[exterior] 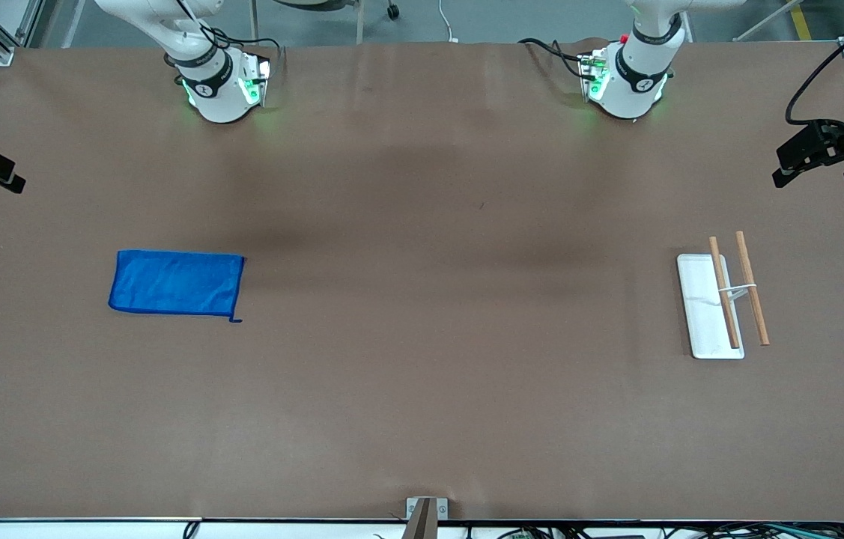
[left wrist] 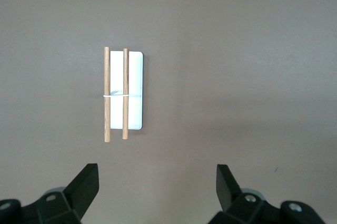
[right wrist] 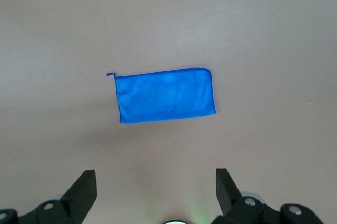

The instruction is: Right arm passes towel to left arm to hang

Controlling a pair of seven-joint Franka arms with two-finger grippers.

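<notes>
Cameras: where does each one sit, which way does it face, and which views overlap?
Front view: high across the table, facing both white arm bases; the flat bright blue cloth towel and the white-based rack with two wooden rods lie at opposite ends.
Left wrist view: looks down on the rack; open left gripper fingertips show.
Right wrist view: looks down on the towel; open right gripper fingertips show.
Each wrist view shares one object with the front view.
</notes>
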